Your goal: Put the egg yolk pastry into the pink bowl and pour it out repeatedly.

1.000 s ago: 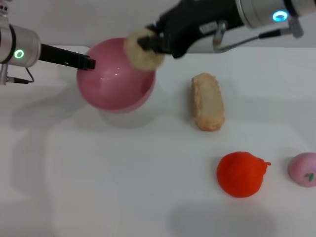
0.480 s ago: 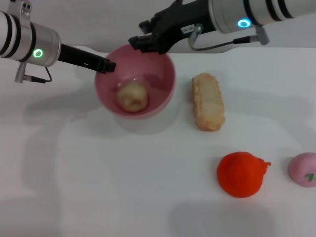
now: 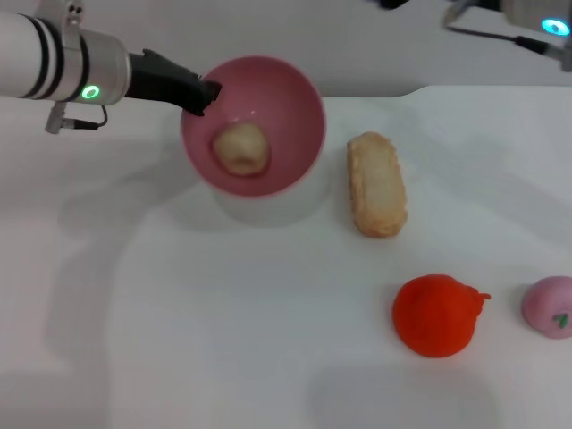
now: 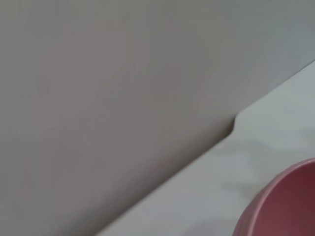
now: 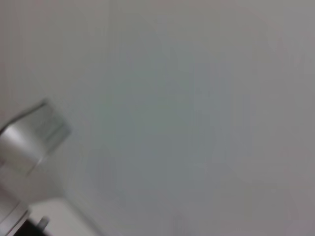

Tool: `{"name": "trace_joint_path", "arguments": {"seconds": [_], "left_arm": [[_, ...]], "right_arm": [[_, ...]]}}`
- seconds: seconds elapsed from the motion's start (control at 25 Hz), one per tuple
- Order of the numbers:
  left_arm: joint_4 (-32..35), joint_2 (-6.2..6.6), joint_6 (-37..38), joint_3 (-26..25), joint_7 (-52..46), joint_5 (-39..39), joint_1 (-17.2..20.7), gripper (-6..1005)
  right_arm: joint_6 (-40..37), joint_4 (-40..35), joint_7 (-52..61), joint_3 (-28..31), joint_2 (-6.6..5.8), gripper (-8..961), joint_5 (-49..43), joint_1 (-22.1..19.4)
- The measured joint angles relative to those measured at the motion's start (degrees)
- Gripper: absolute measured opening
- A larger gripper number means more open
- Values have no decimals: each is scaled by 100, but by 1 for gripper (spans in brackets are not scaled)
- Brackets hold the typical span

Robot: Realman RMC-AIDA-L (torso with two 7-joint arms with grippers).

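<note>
The pink bowl (image 3: pixel 286 107) is held above the table at the back, tilted toward me. The pale egg yolk pastry (image 3: pixel 239 147) lies inside it. My left gripper (image 3: pixel 204 92) is shut on the bowl's left rim. A slice of the bowl's rim also shows in the left wrist view (image 4: pixel 280 204). My right arm (image 3: pixel 527 18) is pulled back to the top right corner; its gripper is out of view.
A long crusty bread (image 3: pixel 376 183) lies right of the bowl. A red-orange round fruit (image 3: pixel 435 315) sits at the front right, and a small pink fruit with a green mark (image 3: pixel 550 306) lies at the right edge.
My right gripper let the pastry drop into the bowl, then drew back up and to the right out of view. My left gripper shifted the bowl rightward.
</note>
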Motion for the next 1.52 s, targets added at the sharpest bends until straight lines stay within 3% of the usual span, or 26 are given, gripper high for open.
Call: {"name": "trace_joint_path", "arguments": {"seconds": [0.2, 0.44, 0.56, 0.72, 1.04, 1.52], "left_arm": [[305, 9, -895, 677, 445, -613, 409, 42], [382, -3, -1990, 1441, 1822, -2128, 902, 42], [339, -11, -2461, 1752, 2446, -2770, 1023, 42], [331, -15, -3146, 2326, 3145, -3251, 1094, 43], [313, -14, -4953, 3876, 4085, -3281, 1094, 43], [84, -20, -7845, 5551, 4131, -3196, 1103, 42]], "right_arm": [[343, 502, -2765, -111, -21, 642, 3074, -612], [-667, 1582, -5834, -22, -24, 641, 6529, -942], [-1249, 2198, -6688, 140, -36, 641, 7548, -963], [-1516, 2626, -6990, 514, -65, 641, 7819, -930], [-1526, 2879, -6981, 1229, -96, 640, 7801, -979], [-1530, 2828, -6969, 1632, -155, 639, 7720, -965]]}}
